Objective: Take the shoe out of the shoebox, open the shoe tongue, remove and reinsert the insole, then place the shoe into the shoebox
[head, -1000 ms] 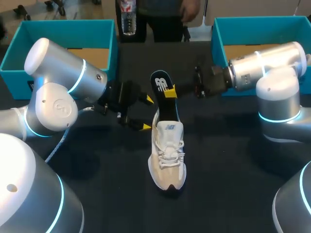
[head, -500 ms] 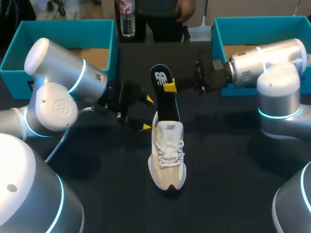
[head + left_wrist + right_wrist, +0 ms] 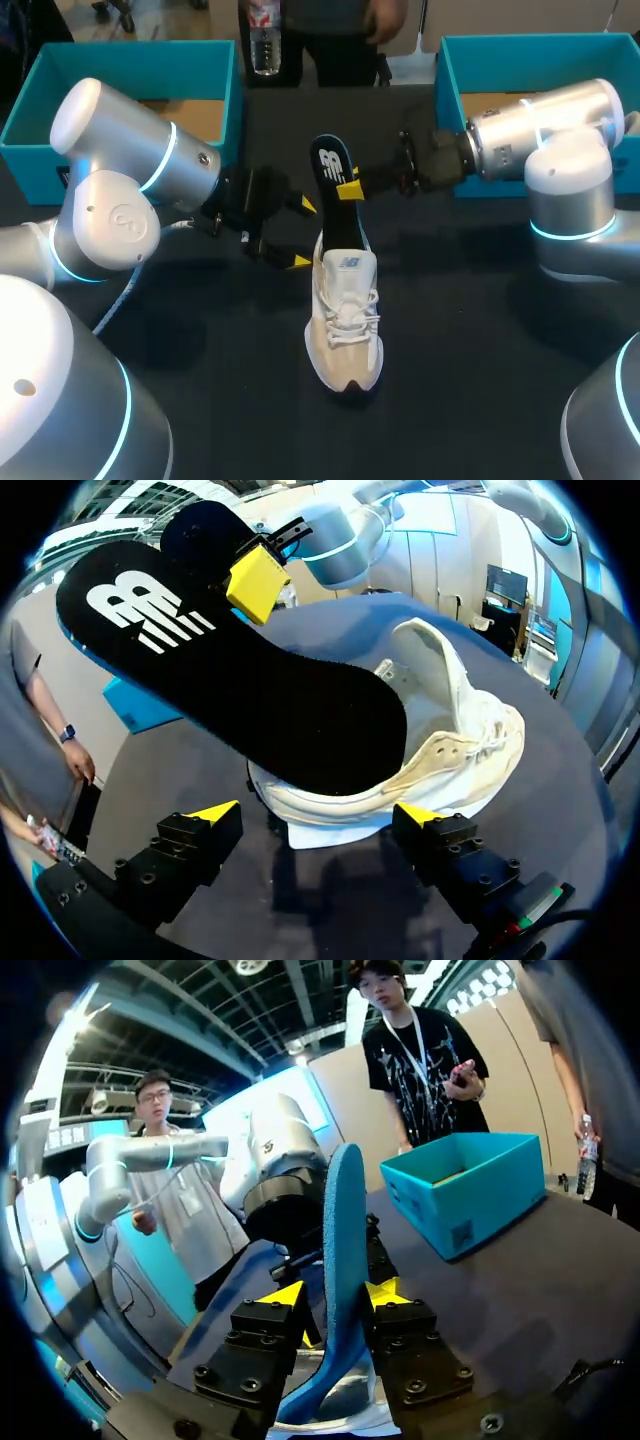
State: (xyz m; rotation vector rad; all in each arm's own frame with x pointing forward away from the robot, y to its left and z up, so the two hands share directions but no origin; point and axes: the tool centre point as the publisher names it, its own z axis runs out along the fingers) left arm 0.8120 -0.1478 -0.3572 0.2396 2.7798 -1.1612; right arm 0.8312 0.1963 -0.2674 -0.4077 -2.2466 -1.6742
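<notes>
In the head view the cream shoe (image 3: pixel 343 320) lies flat on the dark desk (image 3: pixel 200 400), midway between my arms, toe pointing back at me. The black insole (image 3: pixel 335 190) with a white logo stands up out of its heel opening, leaning away from me. My right arm (image 3: pixel 530 125) reaches in from the side, and the right jaws are opening around the insole's upper part, one yellow tip (image 3: pixel 349 187) showing against it. My left arm (image 3: pixel 130 190) sits on the other side. The left jaws are released and wide apart, holding nothing, just beside the shoe's heel. One teal shoebox (image 3: pixel 25 115) stands at the far left corner of the desk, and a second shoebox (image 3: pixel 447 80) stands at the far right, behind my right arm.

In the left wrist view my two yellow tips (image 3: pixel 215 812) are spread, with the shoe (image 3: pixel 450 750) just ahead of them, and I cannot see either one touching it. The insole (image 3: pixel 250 690) slants up out of the shoe, its logo end highest, and a yellow tip of the right jaws (image 3: pixel 258 583) is beside it near that end.

In the right wrist view the insole (image 3: pixel 345 1290) shows edge-on and blue. It stands upright between my yellow tips (image 3: pixel 285 1295), which are opening on both sides of it. The left arm (image 3: pixel 280 1180) faces me beyond it, and the left shoebox (image 3: pixel 470 1185) stands on the desk off to one side.
</notes>
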